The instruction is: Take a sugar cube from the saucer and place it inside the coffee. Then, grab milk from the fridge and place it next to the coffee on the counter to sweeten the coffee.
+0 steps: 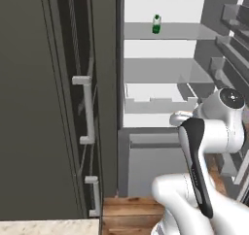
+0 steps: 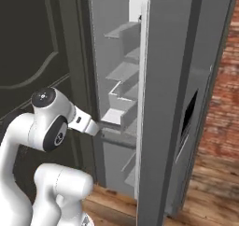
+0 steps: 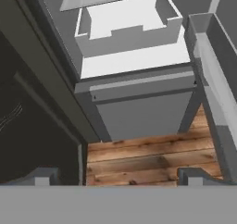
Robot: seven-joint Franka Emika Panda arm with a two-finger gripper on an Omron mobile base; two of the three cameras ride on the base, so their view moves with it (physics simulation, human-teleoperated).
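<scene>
Hand (image 3: pixel 115 174) wide open, low before the fridge (image 1: pixel 160 69).

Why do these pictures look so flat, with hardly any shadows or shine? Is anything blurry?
They are rendered, so light is even. Left base view: the fridge interior is bright white with soft grey shading, and the small milk on its shelf looks slightly fuzzy. Right base view: the door is a smooth grey without glare. Hand view: wooden floor grain is soft, the open claw tips are dim.
</scene>
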